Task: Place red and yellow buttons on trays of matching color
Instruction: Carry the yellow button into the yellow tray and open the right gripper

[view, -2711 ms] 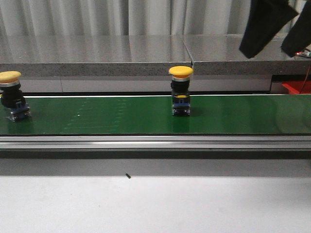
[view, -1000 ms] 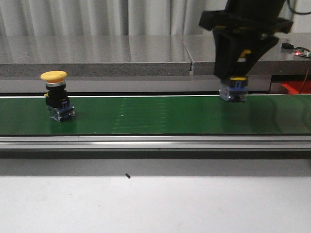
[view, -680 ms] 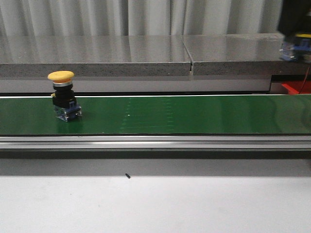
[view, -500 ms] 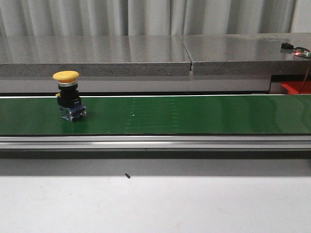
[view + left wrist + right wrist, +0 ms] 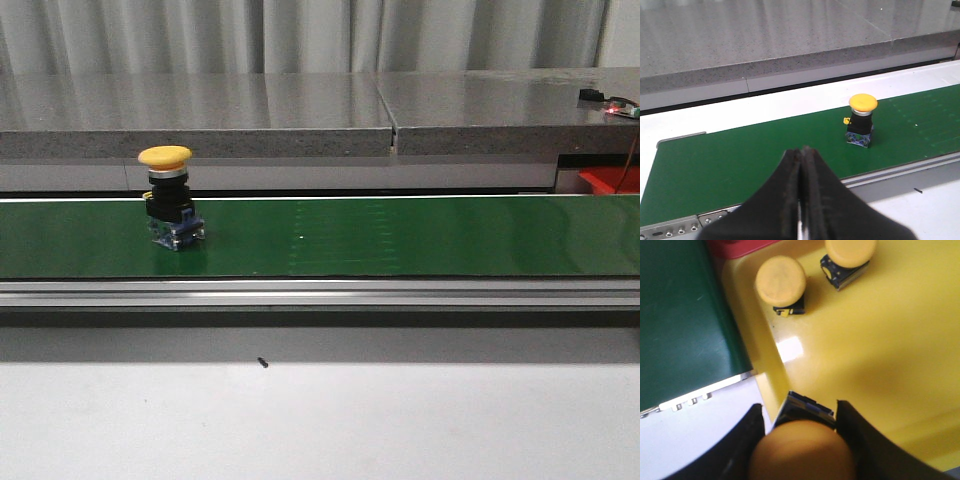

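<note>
- On the green conveyor belt (image 5: 400,235), toward the left of the front view, a yellow button (image 5: 170,210) stands upright on its black body and blue base, alone on the belt.
- From the left wrist camera, that same button (image 5: 861,121) sits right of centre on the belt, well apart from the left fingers (image 5: 800,200), which are pressed together with nothing between them at the bottom of the frame.
- At the bottom of the right wrist view, the right fingers (image 5: 802,432) pinch a second yellow button (image 5: 802,452), one dark finger on each side of its base, its cap toward the camera.
- Below that held button lies the yellow tray (image 5: 880,350), just beside the belt's end.
- Two more yellow buttons (image 5: 781,284) (image 5: 849,255) rest on the tray in the upper part of that frame, near each other and apart from the held one.
</note>
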`<state>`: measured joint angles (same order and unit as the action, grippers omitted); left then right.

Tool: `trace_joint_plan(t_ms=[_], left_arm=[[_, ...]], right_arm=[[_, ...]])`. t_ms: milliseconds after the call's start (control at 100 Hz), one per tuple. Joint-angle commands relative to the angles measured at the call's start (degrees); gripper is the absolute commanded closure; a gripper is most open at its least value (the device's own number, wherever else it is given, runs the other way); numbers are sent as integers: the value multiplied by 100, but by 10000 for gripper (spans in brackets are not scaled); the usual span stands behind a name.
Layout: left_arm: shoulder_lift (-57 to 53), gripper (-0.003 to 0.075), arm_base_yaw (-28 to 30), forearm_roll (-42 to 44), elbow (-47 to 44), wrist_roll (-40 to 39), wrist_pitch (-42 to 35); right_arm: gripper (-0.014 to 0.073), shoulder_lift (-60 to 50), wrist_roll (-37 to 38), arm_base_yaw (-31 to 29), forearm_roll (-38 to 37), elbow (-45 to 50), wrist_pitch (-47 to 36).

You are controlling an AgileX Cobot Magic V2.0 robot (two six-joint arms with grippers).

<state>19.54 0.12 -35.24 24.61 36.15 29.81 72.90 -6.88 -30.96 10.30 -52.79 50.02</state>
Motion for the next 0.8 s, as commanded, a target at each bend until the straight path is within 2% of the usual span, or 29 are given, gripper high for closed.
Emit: trace_joint_plan(t_ms=[0,220,790], left_arm=[[48,741,-37,-133,142,-15,-369],[48,741,-37,-133,142,-15,-369],[48,741,-37,-133,142,-15,-369]], right_arm=[[358,63,-11,-55,133,-112,-452],[358,433,-11,-48,133,-93,-926],[358,1283,-16,48,157,-82,-1336]])
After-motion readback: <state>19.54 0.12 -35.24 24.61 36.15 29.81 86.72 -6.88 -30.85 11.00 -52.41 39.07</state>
